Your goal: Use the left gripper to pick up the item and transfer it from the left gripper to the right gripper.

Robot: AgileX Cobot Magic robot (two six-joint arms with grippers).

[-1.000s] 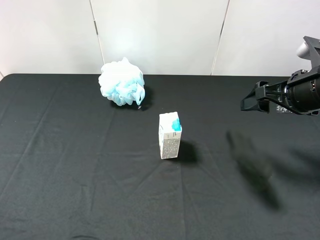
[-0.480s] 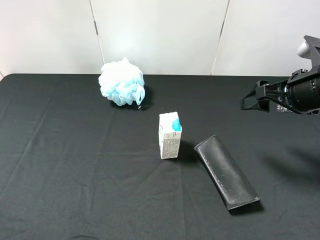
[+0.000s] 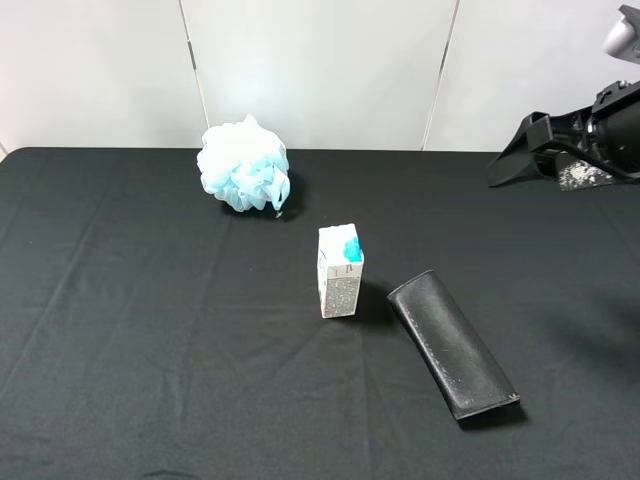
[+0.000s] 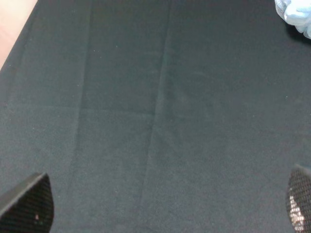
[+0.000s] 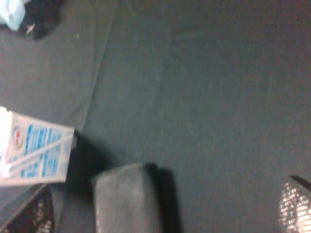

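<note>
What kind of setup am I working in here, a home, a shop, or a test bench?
Most likely a lab test bench: a table draped in plain black cloth, bare white wall panels behind it, and only three unrelated props laid out: a bath puff, a small carton and a black case.

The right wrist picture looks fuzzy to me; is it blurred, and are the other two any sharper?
Yes: the right wrist view is soft, with the carton print smeared and the case edges hazy. The high view is crisp, with a short shadow beside the carton and glare on the back wall. The left wrist view is dim but shows the cloth creases clearly.
</note>
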